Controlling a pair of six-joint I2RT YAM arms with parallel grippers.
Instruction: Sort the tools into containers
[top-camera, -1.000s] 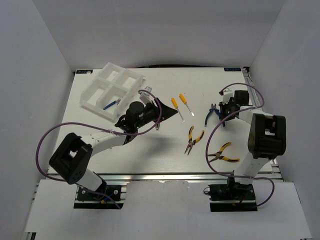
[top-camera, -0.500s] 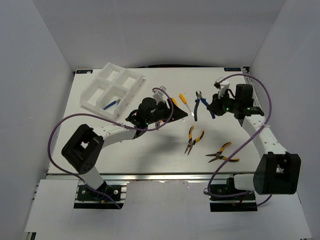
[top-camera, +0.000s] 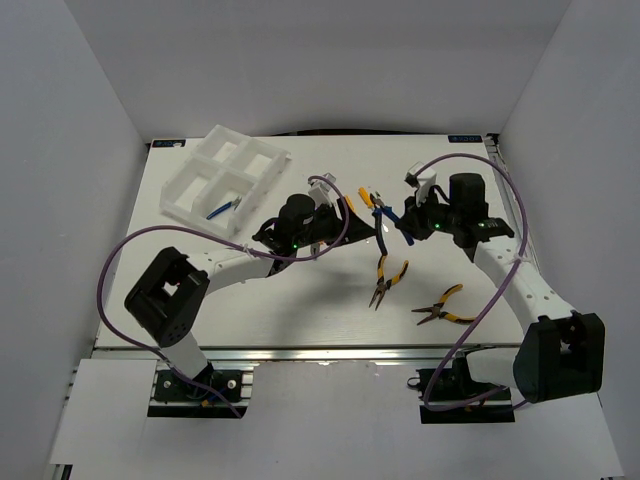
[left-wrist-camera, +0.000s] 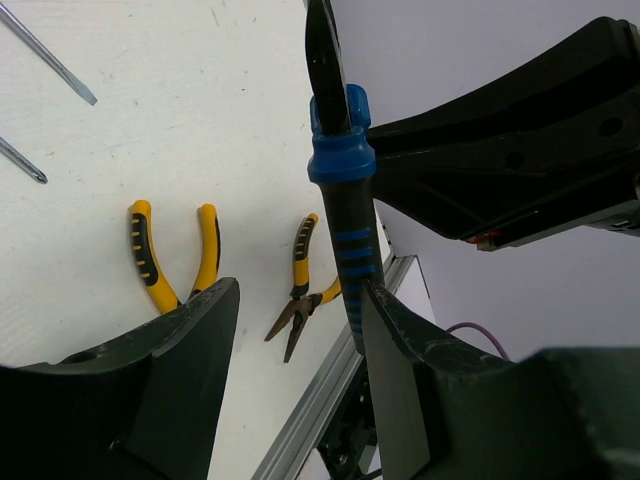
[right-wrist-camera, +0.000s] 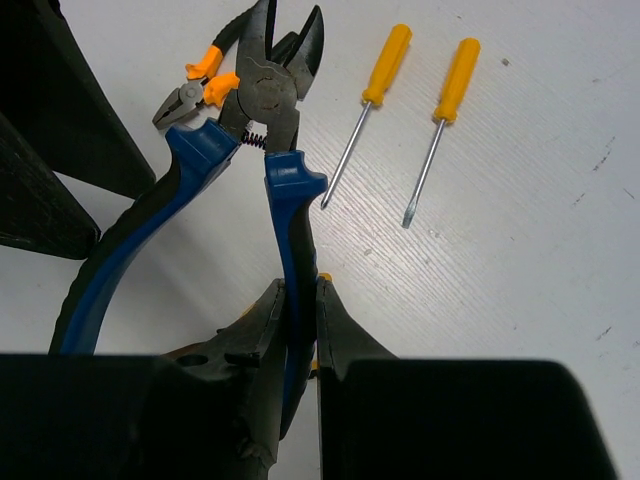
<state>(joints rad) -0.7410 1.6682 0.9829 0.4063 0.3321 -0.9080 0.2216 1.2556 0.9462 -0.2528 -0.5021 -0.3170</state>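
My right gripper (top-camera: 400, 221) is shut on one handle of the blue pliers (top-camera: 379, 213) and holds them above the table's middle; the grip shows in the right wrist view (right-wrist-camera: 297, 287). My left gripper (top-camera: 352, 223) is open, and in the left wrist view (left-wrist-camera: 298, 290) the other blue-black handle (left-wrist-camera: 345, 215) stands between its fingers, against the right finger (left-wrist-camera: 400, 360). Two orange-handled screwdrivers (right-wrist-camera: 385, 65) lie below, partly hidden in the top view (top-camera: 363, 194). The white divided tray (top-camera: 262, 158) sits at the far left with a blue-handled tool (top-camera: 222, 208) in a near compartment.
Yellow-black pliers (top-camera: 388, 278) lie on the table in front of the grippers, also in the left wrist view (left-wrist-camera: 170, 250). Yellow-black pliers (top-camera: 445, 305) lie near the front right edge (left-wrist-camera: 300, 290). Purple cables loop beside both arms.
My right arm has swung left from the table's right side, carrying the blue pliers up to the middle. My left gripper has moved slightly right to meet them.
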